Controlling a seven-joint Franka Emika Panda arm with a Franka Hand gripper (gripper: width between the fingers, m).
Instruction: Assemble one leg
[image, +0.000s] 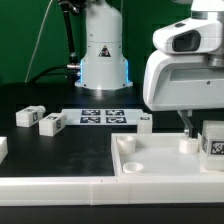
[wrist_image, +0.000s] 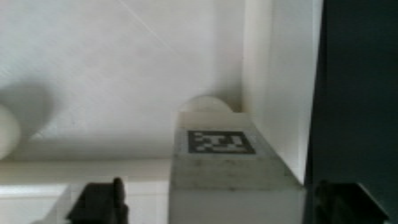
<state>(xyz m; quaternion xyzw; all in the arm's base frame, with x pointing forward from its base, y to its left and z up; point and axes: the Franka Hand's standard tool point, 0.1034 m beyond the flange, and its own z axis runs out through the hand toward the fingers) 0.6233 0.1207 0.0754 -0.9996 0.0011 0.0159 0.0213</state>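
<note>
Wrist view shows the leg (wrist_image: 226, 155) close up, its long axis running away from the camera toward a round socket (wrist_image: 210, 103) of the white tray part (wrist_image: 107, 80), marker tag facing the lens. Two dark fingertips show beside it; whether the gripper (image: 200, 130) clamps the leg I cannot tell. Exterior view alone shows the leg (image: 213, 143) standing upright at the tray's (image: 150, 165) far corner on that view's right, plus four loose legs (image: 28, 117) (image: 51, 123) (image: 144, 124) and the marker board (image: 103, 116) on the black table (image: 60, 150).
</note>
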